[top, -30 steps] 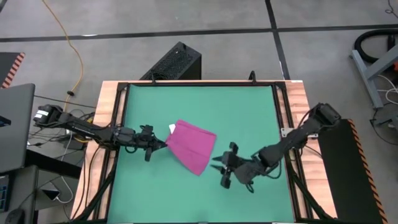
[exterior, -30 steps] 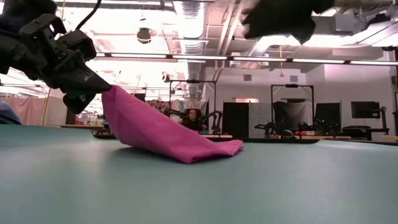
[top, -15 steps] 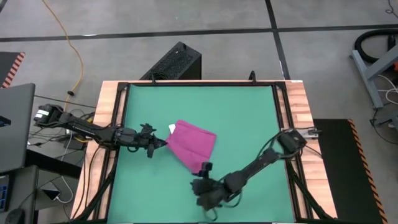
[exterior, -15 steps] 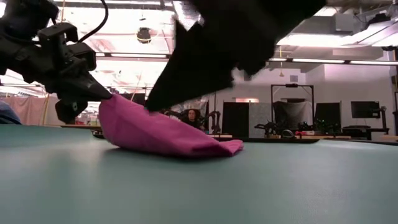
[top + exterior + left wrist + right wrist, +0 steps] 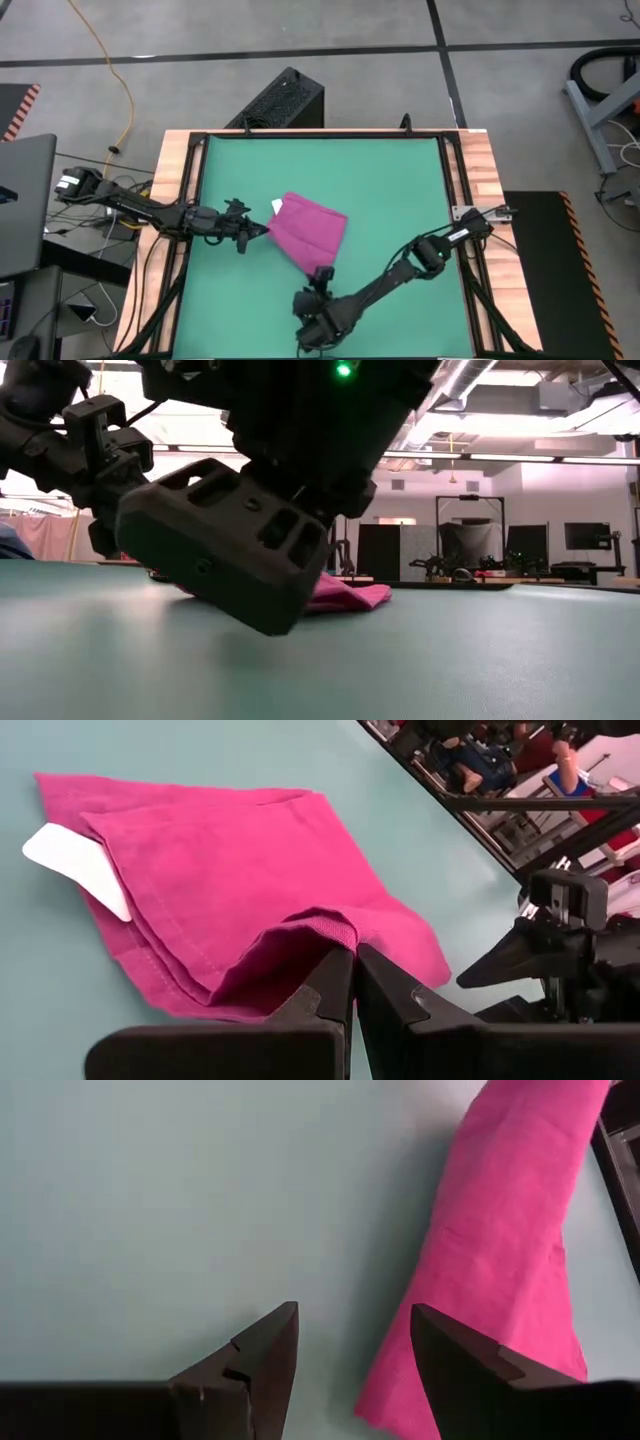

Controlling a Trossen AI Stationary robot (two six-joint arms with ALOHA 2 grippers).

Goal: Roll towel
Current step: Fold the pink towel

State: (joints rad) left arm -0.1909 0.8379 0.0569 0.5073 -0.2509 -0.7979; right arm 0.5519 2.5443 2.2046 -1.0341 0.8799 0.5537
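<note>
your left gripper [image 5: 352,982] is clenched on the towel [image 5: 310,235], which lies folded mid-table on the green mat [image 5: 390,190]. your right gripper [image 5: 355,1345] hangs spread and empty just beside the towel's near corner.

Left gripper [image 5: 352,982] pinched closed — right gripper [image 5: 352,1342] spread.

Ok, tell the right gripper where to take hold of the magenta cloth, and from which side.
Probably the magenta cloth towel is best taken at its near pointed corner, coming in low from the table's front edge. That corner lies flat and free just ahead of the open right gripper, while the left gripper is shut on the left corner, so the two would not collide.
</note>
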